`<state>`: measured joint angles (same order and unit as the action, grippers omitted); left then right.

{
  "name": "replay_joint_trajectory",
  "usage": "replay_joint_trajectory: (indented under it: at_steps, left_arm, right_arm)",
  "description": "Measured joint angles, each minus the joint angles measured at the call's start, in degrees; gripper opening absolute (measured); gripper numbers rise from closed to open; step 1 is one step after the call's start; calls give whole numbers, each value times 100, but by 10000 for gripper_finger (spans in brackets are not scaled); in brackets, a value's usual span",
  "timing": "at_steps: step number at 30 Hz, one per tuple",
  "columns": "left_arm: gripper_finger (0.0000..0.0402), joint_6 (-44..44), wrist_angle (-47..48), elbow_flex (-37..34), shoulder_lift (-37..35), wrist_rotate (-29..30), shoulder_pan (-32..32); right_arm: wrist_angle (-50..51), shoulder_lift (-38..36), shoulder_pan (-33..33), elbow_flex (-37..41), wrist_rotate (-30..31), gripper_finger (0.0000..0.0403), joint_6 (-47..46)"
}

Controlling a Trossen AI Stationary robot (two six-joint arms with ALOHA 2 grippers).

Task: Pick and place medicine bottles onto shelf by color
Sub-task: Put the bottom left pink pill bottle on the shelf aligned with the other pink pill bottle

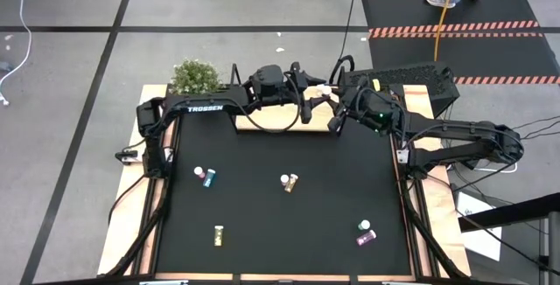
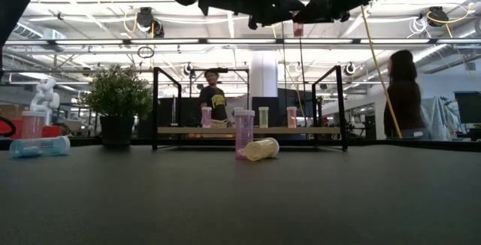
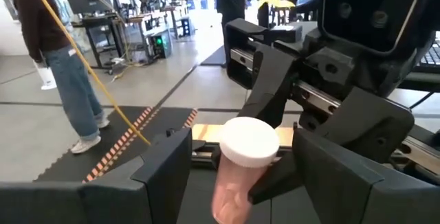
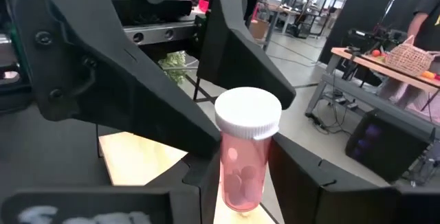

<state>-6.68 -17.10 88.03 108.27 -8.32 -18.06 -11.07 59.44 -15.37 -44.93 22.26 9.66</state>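
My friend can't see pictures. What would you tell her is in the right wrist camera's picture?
A pink medicine bottle with a white cap stands upright, close up, between the right gripper's dark fingers. The left gripper's black fingers reach in around the bottle from behind. Below lies the shelf's pale wood, with a blurry workshop beyond.
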Motion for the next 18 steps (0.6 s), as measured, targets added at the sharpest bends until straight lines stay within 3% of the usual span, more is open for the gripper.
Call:
replay_joint_trajectory:
  at_steps: [10, 18]
  left_arm:
    - [247, 44, 35, 2, 2, 56, 2]
    - [167, 59, 33, 2, 11, 102, 4]
  right_arm:
    - [-21, 2, 0, 0, -4, 109, 71]
    - [-28, 2, 0, 0, -12, 109, 191]
